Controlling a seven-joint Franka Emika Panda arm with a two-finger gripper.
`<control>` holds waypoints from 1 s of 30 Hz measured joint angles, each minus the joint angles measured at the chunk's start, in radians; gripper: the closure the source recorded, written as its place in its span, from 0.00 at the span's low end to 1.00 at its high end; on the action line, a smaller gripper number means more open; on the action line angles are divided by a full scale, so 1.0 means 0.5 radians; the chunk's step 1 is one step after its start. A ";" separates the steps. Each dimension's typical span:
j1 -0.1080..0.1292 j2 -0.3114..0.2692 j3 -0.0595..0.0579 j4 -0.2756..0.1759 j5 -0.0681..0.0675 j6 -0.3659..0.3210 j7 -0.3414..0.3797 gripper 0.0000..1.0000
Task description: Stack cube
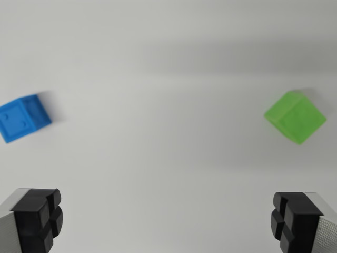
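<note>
Ahead of the gripper, jaws spread wide, nothing held; blue cube far left, green cube far right, white table beneath

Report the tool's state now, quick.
Tool: open, fingers wide apart, holding nothing; blue cube and green cube both lie untouched on the table.

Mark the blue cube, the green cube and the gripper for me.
blue cube [22, 118]: wrist view, middle of its top face.
green cube [295, 117]: wrist view, middle of the cube.
gripper [168, 221]: wrist view, midway between its open fingertips.
</note>
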 joint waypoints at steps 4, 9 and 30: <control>0.008 0.006 0.006 -0.011 0.000 0.015 0.000 0.00; 0.024 0.014 0.014 -0.034 -0.001 0.042 0.000 0.00; 0.116 0.086 0.051 -0.126 -0.012 0.180 0.013 0.00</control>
